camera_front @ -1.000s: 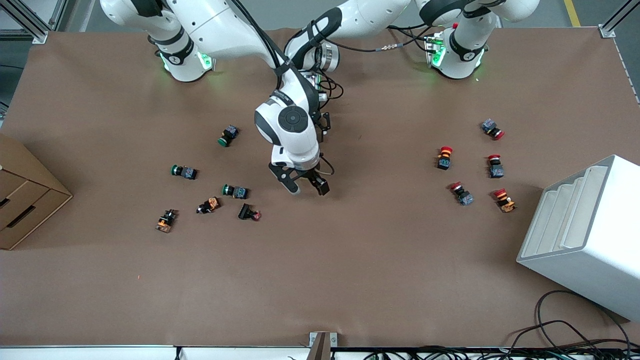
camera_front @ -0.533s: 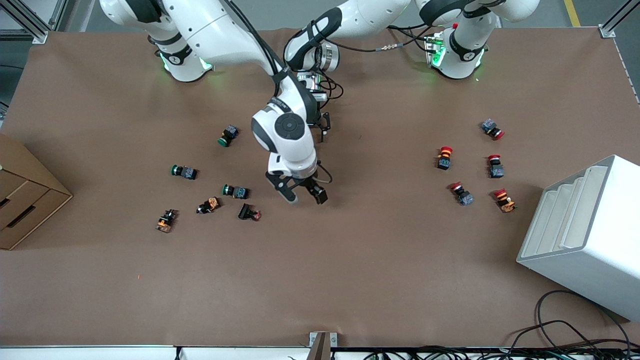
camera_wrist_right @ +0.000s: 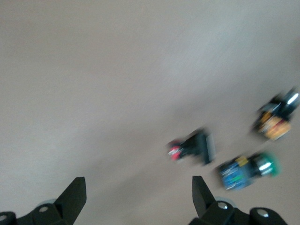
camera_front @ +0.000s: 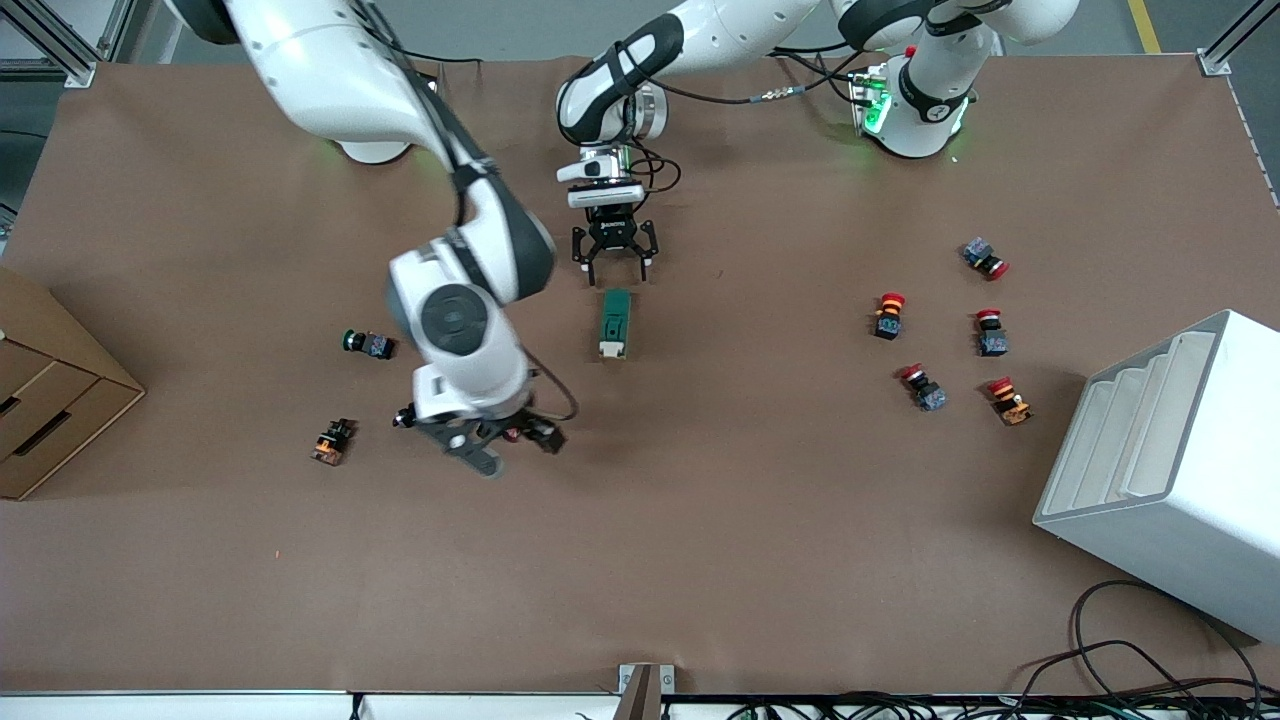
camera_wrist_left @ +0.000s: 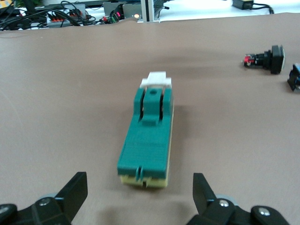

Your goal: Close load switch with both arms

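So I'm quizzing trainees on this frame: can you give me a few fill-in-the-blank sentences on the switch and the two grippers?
1. The load switch lies flat on the ____.
2. Its handle piece is ____ in colour.
3. The left gripper, over the spot just past the switch's green end, has its fingers ____.
4. The open right gripper is over a cluster of push ____.

Missing words: table; white; open; buttons

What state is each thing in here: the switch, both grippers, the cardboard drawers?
Load switch: flat on the table, ungripped, white handle end nearer the front camera.
Left gripper: open, empty, at the switch's green end.
Right gripper: open, empty, over the green-button cluster.
Cardboard drawers: shut.
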Motion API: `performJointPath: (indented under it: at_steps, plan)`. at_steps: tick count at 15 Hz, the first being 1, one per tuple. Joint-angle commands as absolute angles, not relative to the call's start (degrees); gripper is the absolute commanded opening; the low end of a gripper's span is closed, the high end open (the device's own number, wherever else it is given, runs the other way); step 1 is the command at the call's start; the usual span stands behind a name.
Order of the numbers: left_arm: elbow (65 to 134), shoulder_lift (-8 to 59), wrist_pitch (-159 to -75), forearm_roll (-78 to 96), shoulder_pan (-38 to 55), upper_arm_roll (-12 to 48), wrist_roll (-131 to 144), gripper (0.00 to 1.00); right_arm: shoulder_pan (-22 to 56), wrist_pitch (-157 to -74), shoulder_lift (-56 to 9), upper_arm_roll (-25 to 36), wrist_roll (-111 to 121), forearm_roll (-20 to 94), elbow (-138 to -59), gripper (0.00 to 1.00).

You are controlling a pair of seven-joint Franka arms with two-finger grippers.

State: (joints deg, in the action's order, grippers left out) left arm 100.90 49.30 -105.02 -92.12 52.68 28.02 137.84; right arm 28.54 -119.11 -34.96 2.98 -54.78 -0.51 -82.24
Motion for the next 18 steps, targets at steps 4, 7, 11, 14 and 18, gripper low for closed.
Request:
performJointPath:
  at_steps: [4,7,11,14,18]
  plan:
    - [91.5,44.6,-104.3,-76.1,51.9,28.5,122.8,0.99,16.7,-105.5,-25.2,1.7,-25.2,-0.5,-83.9,1.0]
    - [84.3,42.0,-104.3,-64.3,49.5,28.3,112.6,1.0,11.0,-98.5,-21.6,1.8,-11.0,-0.6,-83.8,1.0]
    - [81.7,33.3,-104.2,-46.5,42.3,28.3,96.4,1.0,4.6,-91.6,-17.9,2.1,0.2,-1.4,-82.2,1.0]
    - [81.7,28.5,-101.8,-36.8,37.5,27.6,91.2,1.0,1.5,-85.4,-17.2,2.1,3.3,-1.5,-78.1,1.0]
    - [76.8,26.0,-94.2,-27.4,32.1,27.5,81.0,1.0,-2.4,-82.6,-17.6,1.8,4.1,-0.9,-74.5,1.0]
